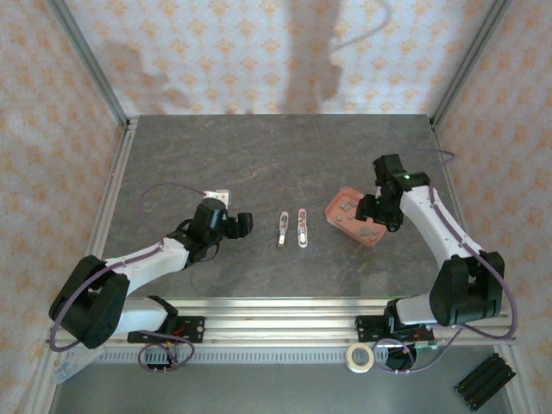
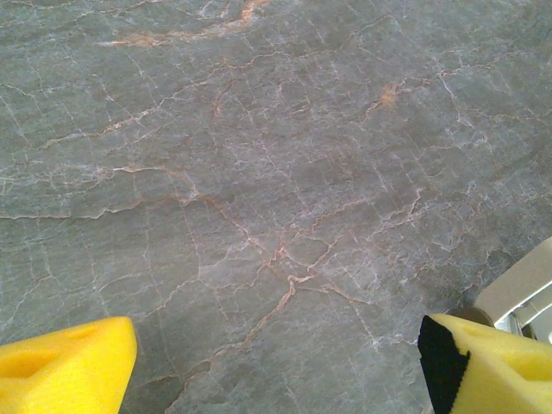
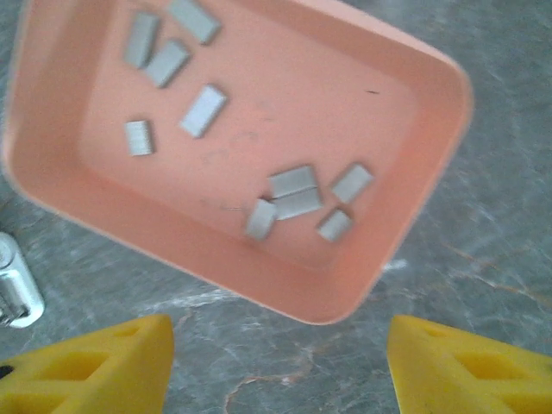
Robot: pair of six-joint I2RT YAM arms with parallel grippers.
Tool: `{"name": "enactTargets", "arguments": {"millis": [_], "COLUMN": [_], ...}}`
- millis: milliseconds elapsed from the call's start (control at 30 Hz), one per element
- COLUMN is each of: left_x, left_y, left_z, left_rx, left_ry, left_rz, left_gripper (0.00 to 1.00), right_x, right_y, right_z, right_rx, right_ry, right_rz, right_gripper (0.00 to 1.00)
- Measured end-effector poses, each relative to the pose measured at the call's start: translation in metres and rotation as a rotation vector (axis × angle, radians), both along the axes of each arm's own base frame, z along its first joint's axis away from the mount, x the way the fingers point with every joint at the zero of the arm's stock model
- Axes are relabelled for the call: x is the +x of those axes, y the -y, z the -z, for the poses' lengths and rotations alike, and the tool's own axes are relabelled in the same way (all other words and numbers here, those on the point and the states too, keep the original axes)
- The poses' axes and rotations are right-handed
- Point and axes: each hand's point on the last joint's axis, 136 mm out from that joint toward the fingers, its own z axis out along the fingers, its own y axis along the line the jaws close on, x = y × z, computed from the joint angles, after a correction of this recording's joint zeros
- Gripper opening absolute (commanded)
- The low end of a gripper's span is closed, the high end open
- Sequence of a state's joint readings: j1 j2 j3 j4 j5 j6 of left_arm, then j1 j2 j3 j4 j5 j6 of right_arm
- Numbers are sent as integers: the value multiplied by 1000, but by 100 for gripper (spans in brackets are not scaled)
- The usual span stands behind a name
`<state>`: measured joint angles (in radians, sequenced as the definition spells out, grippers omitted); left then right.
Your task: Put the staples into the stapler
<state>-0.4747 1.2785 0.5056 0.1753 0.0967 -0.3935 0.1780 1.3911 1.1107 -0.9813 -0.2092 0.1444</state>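
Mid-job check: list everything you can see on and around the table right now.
staples: about ten, grey, loose in the tray
tray: one, salmon pink, right of table centre
stapler: two pale slim parts side by side, table centre
tape roll: one, whitish, near rail
black block: one, beyond the near right corner
table: one, grey marbled
left gripper: yellow fingers, open, over bare table
right gripper: yellow fingers, open, above the tray's near edge

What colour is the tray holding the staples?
Salmon pink; the tray shows best in the right wrist view, with grey staples inside.
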Motion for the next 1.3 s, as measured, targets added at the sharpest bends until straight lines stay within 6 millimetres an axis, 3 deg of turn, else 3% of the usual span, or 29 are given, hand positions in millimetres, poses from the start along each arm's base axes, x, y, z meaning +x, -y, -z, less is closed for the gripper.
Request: {"name": "enactTargets", "arguments": {"millis": [233,833,1300], "left_x": [0,0,0], "left_y": [0,0,0], "left_z": [0,1,3], "left_rx": [0,2,5], "left_ry": [0,-1,-6], "left_rz": [0,0,0], "left_gripper": [86,86,86], "right_x": [5,1,2], "right_y": [-40,-48,-61], "right_z": [28,79,87], "right_rx": [-86,-86,-3], "right_ry": [-107,-275,-275], "right_rz": [-238,-293,-197], "right_gripper": [68,60,44]}}
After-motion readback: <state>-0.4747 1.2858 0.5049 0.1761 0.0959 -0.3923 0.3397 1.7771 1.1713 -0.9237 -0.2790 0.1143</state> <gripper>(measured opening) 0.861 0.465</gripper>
